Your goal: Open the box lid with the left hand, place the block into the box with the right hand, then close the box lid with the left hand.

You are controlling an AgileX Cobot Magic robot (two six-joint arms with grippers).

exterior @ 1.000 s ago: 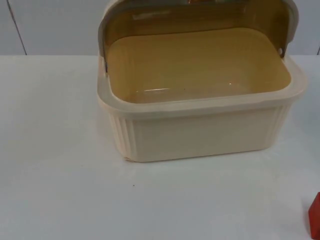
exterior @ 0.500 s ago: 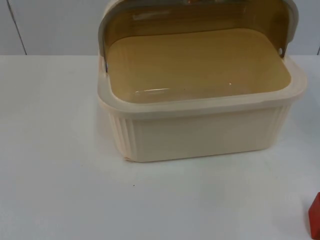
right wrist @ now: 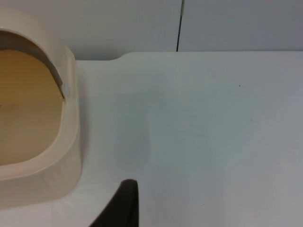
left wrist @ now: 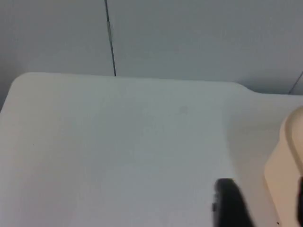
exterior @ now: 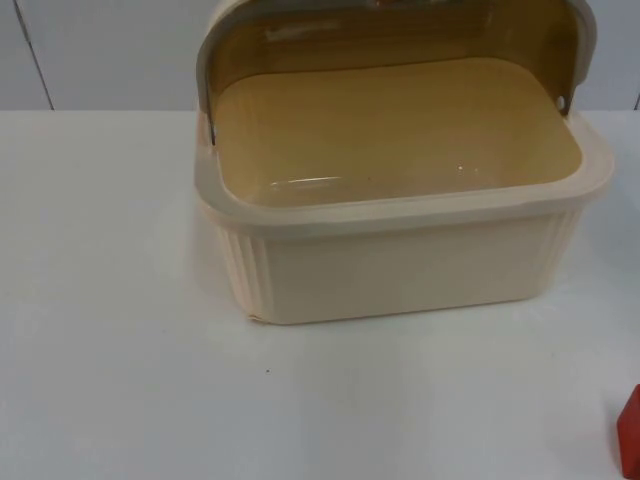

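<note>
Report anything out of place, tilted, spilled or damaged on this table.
Nothing looks damaged or spilled. The cream box stands level with its tinted lid swung up and back, and its inside holds nothing. The red block sits on the white table at the picture's edge, well apart from the box, not yet inside.

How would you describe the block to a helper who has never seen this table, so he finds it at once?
Start at the big cream box with its tinted lid swung up, standing at the back of the white table. From its right end come toward the table's near right edge: the block lies there, apart from the box. It is the one red thing here.
</note>
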